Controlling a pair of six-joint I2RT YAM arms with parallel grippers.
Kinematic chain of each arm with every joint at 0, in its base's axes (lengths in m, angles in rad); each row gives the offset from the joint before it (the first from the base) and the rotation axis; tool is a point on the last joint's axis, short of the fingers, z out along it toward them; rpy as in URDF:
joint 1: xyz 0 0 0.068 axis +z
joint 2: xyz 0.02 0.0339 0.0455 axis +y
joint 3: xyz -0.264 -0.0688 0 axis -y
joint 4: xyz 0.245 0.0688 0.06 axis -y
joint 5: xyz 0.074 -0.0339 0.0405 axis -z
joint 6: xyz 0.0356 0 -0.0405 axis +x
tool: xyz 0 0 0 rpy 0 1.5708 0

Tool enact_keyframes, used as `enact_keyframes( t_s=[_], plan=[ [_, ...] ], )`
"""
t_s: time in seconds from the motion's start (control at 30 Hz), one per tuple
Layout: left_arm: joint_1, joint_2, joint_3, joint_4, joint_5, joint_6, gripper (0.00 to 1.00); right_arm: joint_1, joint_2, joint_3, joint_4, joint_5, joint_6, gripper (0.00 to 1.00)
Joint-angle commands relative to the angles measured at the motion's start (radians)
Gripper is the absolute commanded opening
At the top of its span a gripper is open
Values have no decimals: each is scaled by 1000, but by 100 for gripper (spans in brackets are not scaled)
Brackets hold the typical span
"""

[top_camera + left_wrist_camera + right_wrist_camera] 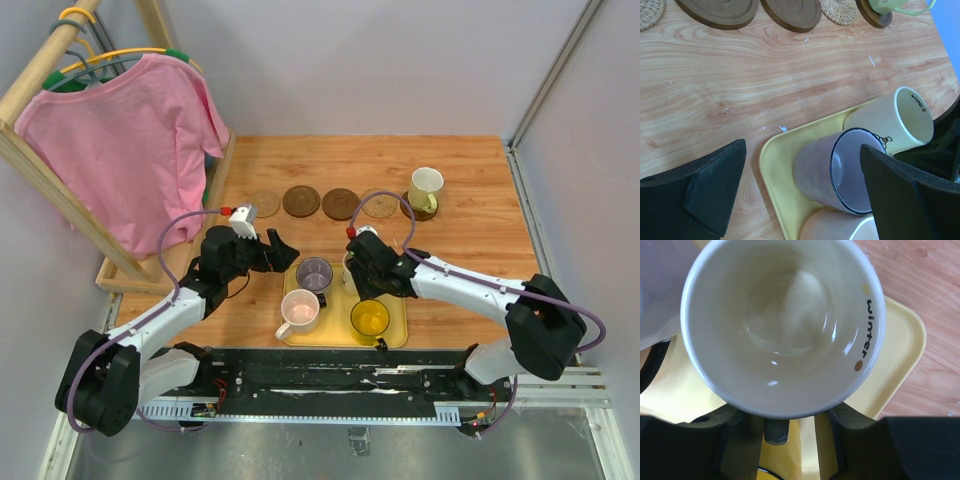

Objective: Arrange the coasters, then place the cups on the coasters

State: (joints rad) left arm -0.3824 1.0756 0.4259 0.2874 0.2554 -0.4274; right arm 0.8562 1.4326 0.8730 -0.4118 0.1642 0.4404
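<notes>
Five coasters in one row along the far side of the counter, left to right: tan coaster, dark brown coaster, second dark brown coaster, second tan coaster, third dark brown coaster. Tan ones look woven, brown ones smooth with ring grooves. None touch each other.

Five cups, all handled. One, the pale-green cup, stands upright on the third dark brown coaster. Four sit on the one yellow tray at the near edge: purple-grey cup, pink cup, yellow cup, cream cup. Cream cup is glossy and empty, with "winter" in black and a brown dot inside the rim. It's just beside the purple-grey one.

Two hands. Left hand is spread wide, above the counter just left of the tray, with the purple-grey cup in front of its fingertips; no contact visible. Right hand is at the cream cup, fingers partly apart on either side of what looks like its handle, with a sliver of gap showing.

One pink shirt hangs on a wooden rack far left.
</notes>
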Motion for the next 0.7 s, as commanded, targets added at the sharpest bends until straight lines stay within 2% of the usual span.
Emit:
enact_keyframes(
  t_s=[0.0,0.07,0.1,0.13,0.4,0.67],
  plan=[
    [-10,-19,-7,18,-8,11,100,13,21,-17,18,64,19,37],
    [-11,-20,-7,17,-8,10,100,12,27,-14,16,58,11,28],
    [-11,-21,-7,17,-11,10,100,13,29,-12,12,59,10,5],
    [-11,-21,-7,18,-10,10,100,12,31,-9,8,63,12,1],
    [-11,-20,-9,18,-12,8,100,12,15,-8,3,61,-23,1],
    [-10,-29,-8,16,-16,7,100,13,-75,0,23,69,-77,1]
  ],
)
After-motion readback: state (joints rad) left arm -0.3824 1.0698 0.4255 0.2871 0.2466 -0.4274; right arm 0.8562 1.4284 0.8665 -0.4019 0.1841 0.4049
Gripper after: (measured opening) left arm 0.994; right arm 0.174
